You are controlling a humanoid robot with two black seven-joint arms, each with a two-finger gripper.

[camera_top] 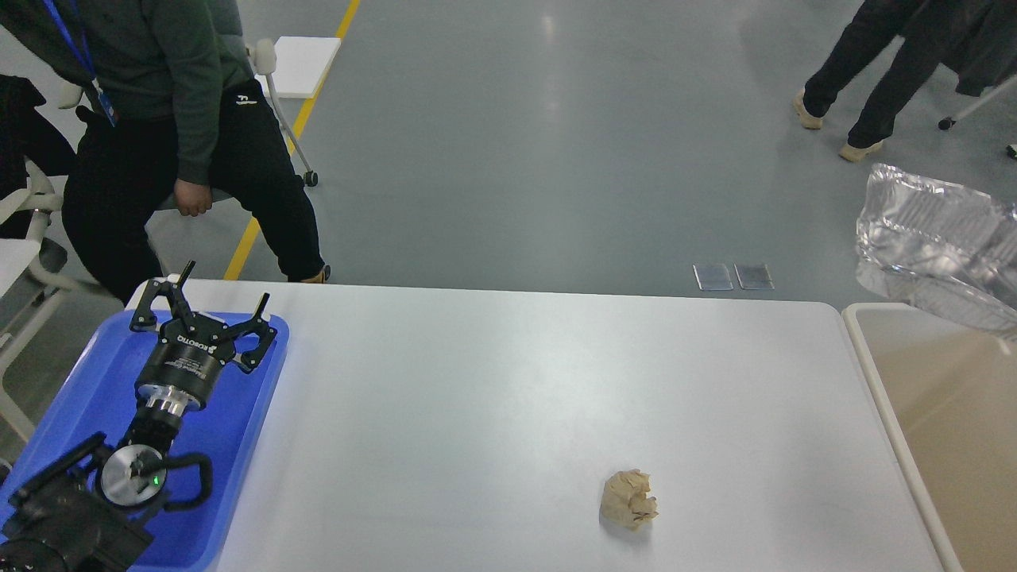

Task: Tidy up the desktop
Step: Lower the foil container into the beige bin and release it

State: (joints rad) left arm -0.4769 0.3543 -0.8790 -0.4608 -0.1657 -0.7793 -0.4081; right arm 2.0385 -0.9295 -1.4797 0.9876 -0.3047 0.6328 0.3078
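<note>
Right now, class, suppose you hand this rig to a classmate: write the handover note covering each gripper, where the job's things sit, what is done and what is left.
Left gripper: fingers open, empty, above the blue tray at the desktop's left end.
Right gripper: not in view.
Desktop: one crumpled brown paper ball lies near the front, right of centre.
Beige bin: at the desktop's right end.
Done: shiny packaging picked up, held by the right gripper.
Left: the paper ball is not yet removed; the bin seems its likely place.

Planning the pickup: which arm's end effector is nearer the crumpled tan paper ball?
Left. Its end effector hangs open over the blue plastic tray, far left of the crumpled tan paper ball; the right arm is out of view.
</note>
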